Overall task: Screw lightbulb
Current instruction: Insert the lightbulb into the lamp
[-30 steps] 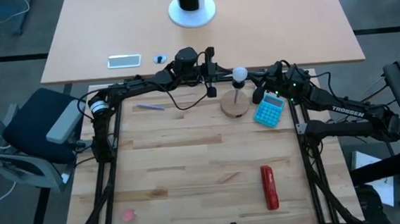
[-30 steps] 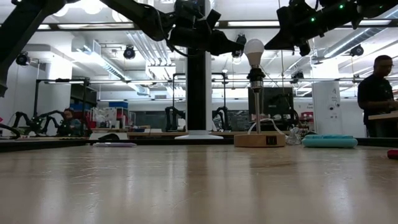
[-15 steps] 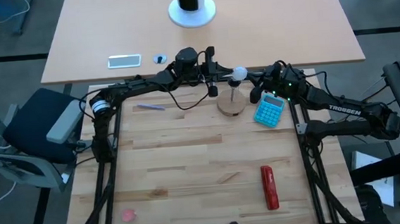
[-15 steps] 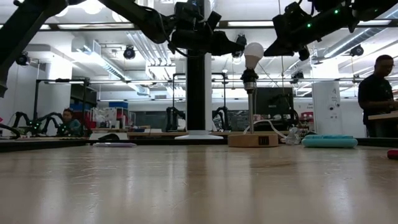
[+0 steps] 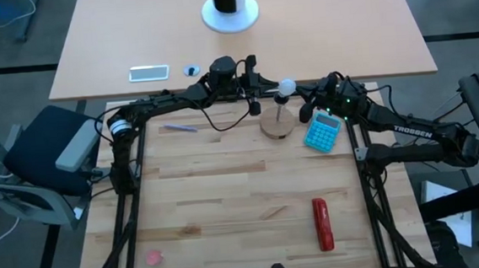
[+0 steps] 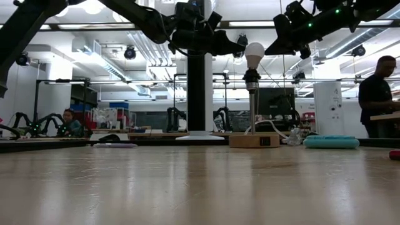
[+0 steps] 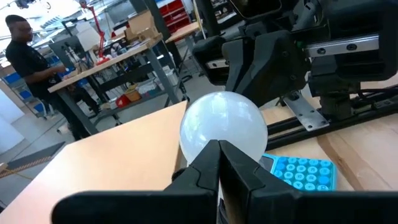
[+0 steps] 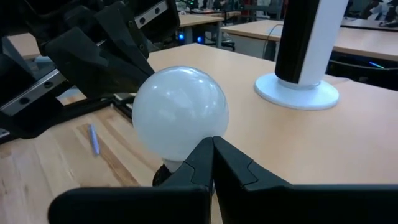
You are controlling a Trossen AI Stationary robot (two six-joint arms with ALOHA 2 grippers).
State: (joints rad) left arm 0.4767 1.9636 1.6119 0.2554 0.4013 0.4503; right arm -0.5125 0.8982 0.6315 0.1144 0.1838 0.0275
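A: Where is the lightbulb (image 5: pixel 287 87)?

B: Upright on top of the thin post of the round wooden disc (image 5: pixel 280 127), which sits near the far edge of the table (image 5: pixel 227 202), right of the middle. From table height the bulb (image 6: pixel 254 54) stands above a dark socket on the post.

A: And the left gripper (image 5: pixel 263 85)?

B: Just beside the bulb on its left, fingers pressed together, nothing between them. In its own wrist view the closed fingertips (image 7: pixel 219 163) point straight at the bulb (image 7: pixel 224 127).

A: The right gripper (image 5: pixel 311 110)?

B: On the bulb's other side, above the blue calculator (image 5: pixel 322 131), also with its fingers together and empty. Its wrist view shows the closed tips (image 8: pixel 211 158) just short of the bulb (image 8: pixel 180 113). I cannot tell whether either gripper touches the glass.

A: What else is on the table?

B: A red bar (image 5: pixel 322 224) toward the near right corner, a small pink disc (image 5: pixel 153 258) near the near left corner, and a pen (image 5: pixel 180 128) by the far left. A large white cylinder (image 5: pixel 229 4) stands on the tan desk beyond
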